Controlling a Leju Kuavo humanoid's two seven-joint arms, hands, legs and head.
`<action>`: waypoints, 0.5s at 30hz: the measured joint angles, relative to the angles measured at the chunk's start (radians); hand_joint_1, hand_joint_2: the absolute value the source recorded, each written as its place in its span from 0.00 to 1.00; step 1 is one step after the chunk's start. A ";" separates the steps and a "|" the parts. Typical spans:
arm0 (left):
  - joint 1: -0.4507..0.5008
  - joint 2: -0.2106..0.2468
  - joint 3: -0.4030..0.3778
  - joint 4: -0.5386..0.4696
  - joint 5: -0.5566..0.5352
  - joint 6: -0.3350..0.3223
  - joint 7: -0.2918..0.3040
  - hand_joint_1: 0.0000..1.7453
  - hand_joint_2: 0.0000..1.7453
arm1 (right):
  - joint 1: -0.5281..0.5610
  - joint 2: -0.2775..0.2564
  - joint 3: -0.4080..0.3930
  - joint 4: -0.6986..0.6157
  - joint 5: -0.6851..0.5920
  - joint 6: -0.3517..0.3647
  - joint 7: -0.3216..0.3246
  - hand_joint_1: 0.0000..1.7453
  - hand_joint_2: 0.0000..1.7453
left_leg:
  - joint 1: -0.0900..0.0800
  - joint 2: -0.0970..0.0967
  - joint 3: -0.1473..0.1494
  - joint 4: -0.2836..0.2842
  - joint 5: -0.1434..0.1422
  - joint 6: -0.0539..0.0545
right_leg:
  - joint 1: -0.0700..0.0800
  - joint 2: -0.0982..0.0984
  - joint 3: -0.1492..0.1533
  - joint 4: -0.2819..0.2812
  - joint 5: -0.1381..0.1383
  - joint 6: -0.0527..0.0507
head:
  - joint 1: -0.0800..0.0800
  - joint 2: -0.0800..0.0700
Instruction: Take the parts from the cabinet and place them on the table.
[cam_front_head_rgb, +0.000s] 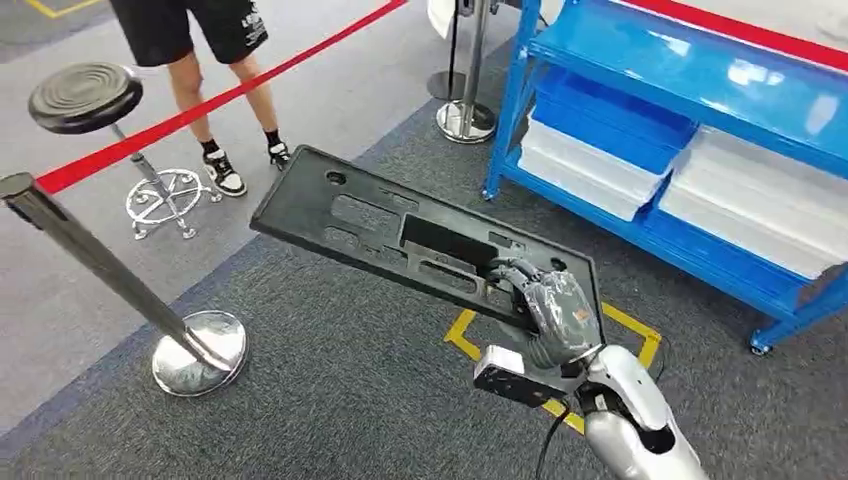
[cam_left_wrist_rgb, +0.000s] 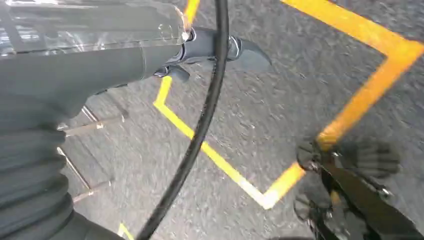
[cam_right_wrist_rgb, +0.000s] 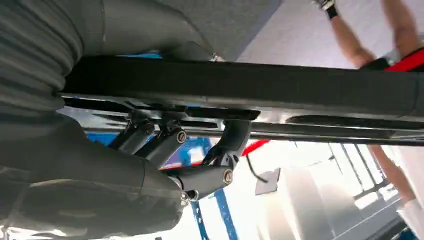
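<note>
A long flat black plastic part (cam_front_head_rgb: 400, 235) with cut-outs is held level above the grey carpet in the head view. My right hand (cam_front_head_rgb: 548, 305) grips it at its near right end, fingers curled over the edge. In the right wrist view the part's edge (cam_right_wrist_rgb: 250, 85) runs across the picture, with my right hand's dark fingers (cam_right_wrist_rgb: 200, 175) clamped beneath it. My left hand (cam_left_wrist_rgb: 220, 50) hangs over the floor with nothing in it, its dark fingers stretched out. The blue cabinet (cam_front_head_rgb: 680, 70) stands at the right.
White bins (cam_front_head_rgb: 590, 165) fill the cabinet's lower shelf. A chrome stanchion (cam_front_head_rgb: 100, 265) with a round base stands at the left, and a red belt (cam_front_head_rgb: 230, 95) runs behind it. A person (cam_front_head_rgb: 185, 85) and a black stool (cam_front_head_rgb: 85, 95) are beyond the belt. Yellow floor tape (cam_front_head_rgb: 465, 335) lies below the part.
</note>
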 joint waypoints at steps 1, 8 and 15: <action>-0.006 0.010 0.010 0.029 -0.036 0.023 -0.004 0.00 1.00 | 0.034 0.003 -0.003 -0.011 0.018 -0.008 0.011 1.00 1.00 | -0.002 -0.017 0.000 0.001 0.000 0.001 | 0.001 0.005 -0.027 0.048 -0.009 0.000 | 0.000 0.000; -0.051 0.109 0.045 0.260 -0.130 0.140 -0.053 0.00 1.00 | 0.217 0.003 -0.051 -0.120 0.091 -0.051 0.058 1.00 1.00 | -0.003 -0.106 -0.010 0.028 -0.019 -0.018 | 0.000 0.075 0.078 -0.226 0.149 -0.014 | 0.000 0.000; -0.077 0.156 0.063 0.364 -0.134 0.151 -0.055 0.00 1.00 | 0.253 0.000 -0.055 -0.163 0.096 -0.049 0.060 1.00 1.00 | 0.005 0.002 -0.130 0.279 -0.148 -0.052 | -0.006 -0.011 0.110 -0.245 0.139 -0.045 | 0.000 0.000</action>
